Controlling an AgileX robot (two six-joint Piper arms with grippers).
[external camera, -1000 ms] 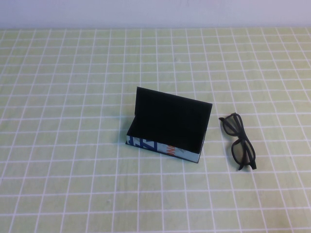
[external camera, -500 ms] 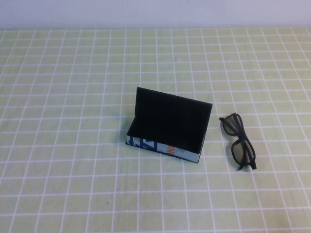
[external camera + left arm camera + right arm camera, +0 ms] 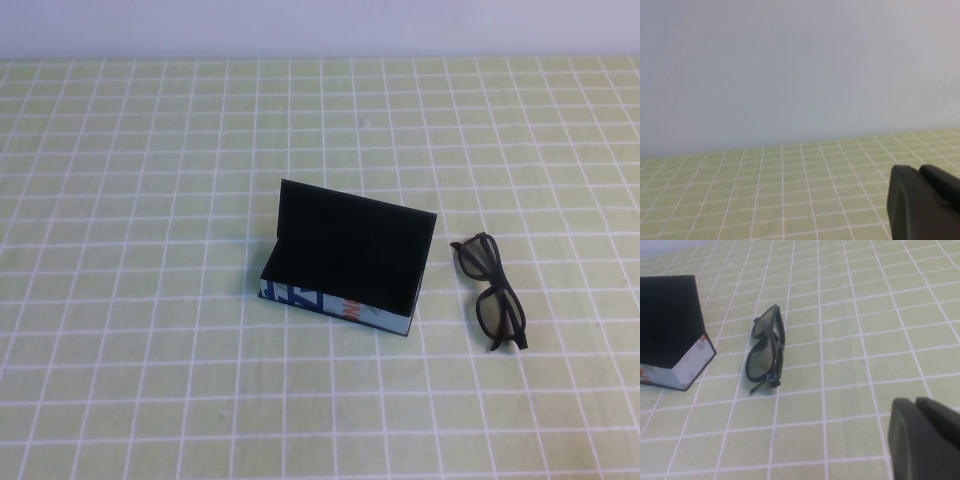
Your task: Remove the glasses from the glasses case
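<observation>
Nothing moved | glasses [image 3: 491, 292] beside open case [image 3: 345, 262] | both pincers [image 3: 925, 202] [image 3: 925, 440]: undeterminable

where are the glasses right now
In the high view the glasses lie folded on the checked tablecloth, right of the open glasses case and apart from it. Both grippers, the left gripper and right gripper, are off them.

- The table [image 3: 120, 300], under a green cloth with a white grid, is carrying two things.
- The case [image 3: 340, 300] is sitting near the middle, its lid standing open.
- The glasses [image 3: 492, 290] are lying folded on the cloth just right of the case, apart from it.
- Neither gripper is touching the table in the high view.
</observation>
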